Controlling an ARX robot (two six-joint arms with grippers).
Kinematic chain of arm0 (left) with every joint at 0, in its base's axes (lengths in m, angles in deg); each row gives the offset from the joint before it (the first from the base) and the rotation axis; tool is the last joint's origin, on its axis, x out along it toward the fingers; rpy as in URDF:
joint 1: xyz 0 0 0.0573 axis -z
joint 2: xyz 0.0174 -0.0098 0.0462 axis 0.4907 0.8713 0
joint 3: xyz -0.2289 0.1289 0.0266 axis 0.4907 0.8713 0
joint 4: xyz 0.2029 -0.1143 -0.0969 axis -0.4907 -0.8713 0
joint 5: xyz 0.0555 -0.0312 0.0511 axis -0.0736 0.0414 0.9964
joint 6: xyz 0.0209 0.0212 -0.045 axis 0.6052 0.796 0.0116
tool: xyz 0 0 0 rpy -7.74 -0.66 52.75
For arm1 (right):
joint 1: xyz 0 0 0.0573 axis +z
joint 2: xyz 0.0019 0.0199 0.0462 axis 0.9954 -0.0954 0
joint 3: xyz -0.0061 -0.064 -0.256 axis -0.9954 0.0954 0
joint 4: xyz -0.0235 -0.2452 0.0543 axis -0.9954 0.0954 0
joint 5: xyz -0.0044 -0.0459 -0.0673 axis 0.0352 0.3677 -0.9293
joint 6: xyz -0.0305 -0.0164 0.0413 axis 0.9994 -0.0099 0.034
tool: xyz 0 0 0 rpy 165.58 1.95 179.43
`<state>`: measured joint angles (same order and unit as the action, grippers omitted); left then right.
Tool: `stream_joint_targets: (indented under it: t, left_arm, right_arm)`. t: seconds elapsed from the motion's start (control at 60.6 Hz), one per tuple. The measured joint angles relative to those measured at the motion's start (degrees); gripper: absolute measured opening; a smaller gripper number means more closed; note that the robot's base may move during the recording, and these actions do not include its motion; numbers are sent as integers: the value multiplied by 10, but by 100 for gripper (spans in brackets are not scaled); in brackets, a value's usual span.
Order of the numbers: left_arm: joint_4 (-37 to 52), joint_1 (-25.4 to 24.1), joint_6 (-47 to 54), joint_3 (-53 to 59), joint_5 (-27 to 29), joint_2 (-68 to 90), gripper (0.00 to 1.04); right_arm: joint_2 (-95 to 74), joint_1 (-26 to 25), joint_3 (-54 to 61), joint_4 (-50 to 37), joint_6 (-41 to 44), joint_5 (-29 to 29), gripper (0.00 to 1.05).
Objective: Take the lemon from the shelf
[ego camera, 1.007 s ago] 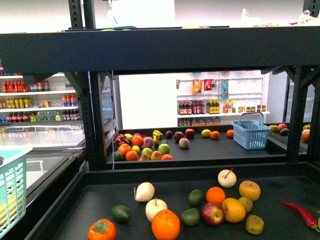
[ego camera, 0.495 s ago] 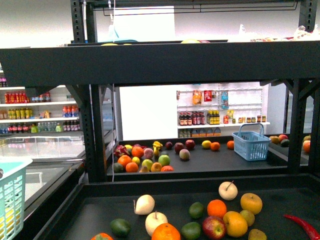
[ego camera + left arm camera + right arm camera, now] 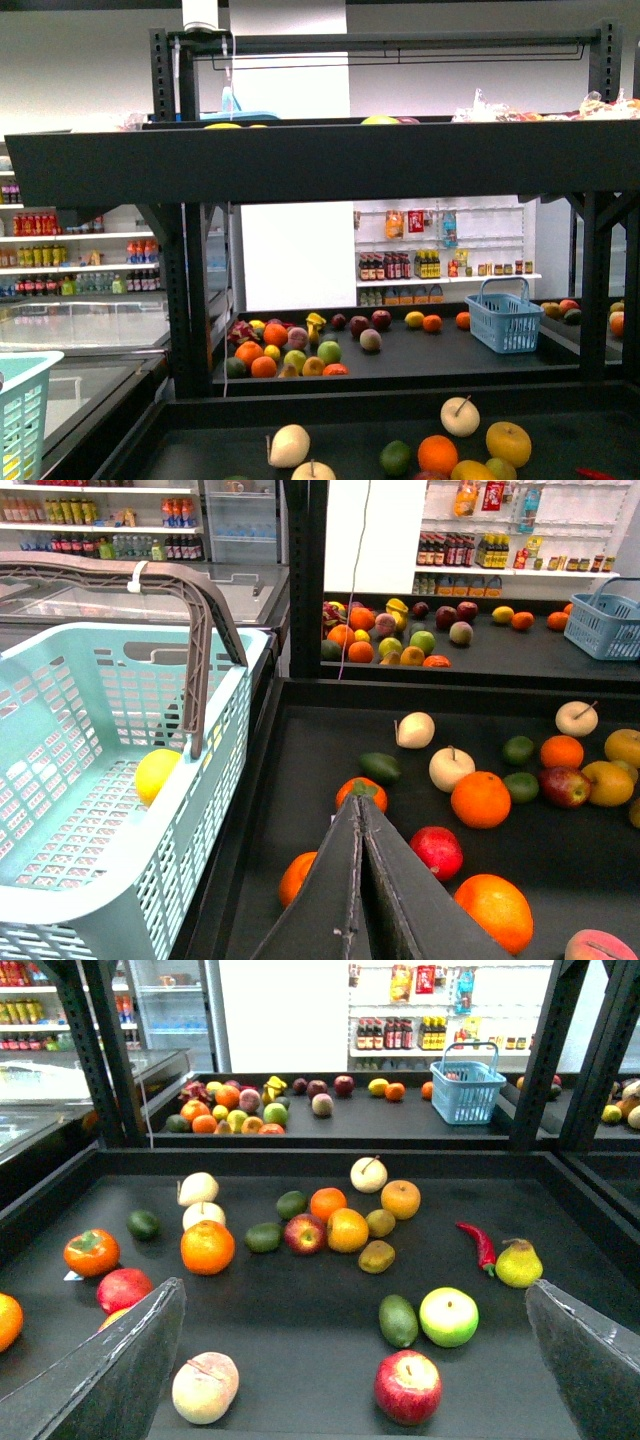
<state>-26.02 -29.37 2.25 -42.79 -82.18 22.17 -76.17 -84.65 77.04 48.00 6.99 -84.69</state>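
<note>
- My left pincer [image 3: 358, 825] is pressed together, pinching nothing; its wrist view is showing the lemon [image 3: 157, 775], off to its side inside the mint basket [image 3: 120, 900].
- My right pincer [image 3: 355, 1360] is spreading wide above the shelf [image 3: 300, 1350] deck's fruit.

A pale green plastic basket [image 3: 110, 780] is seen at the near left. A smaller blue basket [image 3: 504, 319] is set at the far right, on the farther deck. White wall shelves of bottles [image 3: 420, 265] are seen behind. A red chili pepper [image 3: 478, 1243] lies beside a yellow pear [image 3: 519, 1264], with a green apple [image 3: 449, 1317] nearer.
</note>
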Motion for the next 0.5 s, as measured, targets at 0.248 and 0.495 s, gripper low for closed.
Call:
stream_joint_targets:
  t: [0.248, 0.495]
  left_arm:
    - [-2, 0, 0, 54, 0, -61, 3]
    - [-23, 0, 0, 83, 0, -112, 3]
  right_arm:
    - [0, 0, 0, 0, 0, 0, 102]
    - [0, 0, 0, 0, 0, 0, 102]
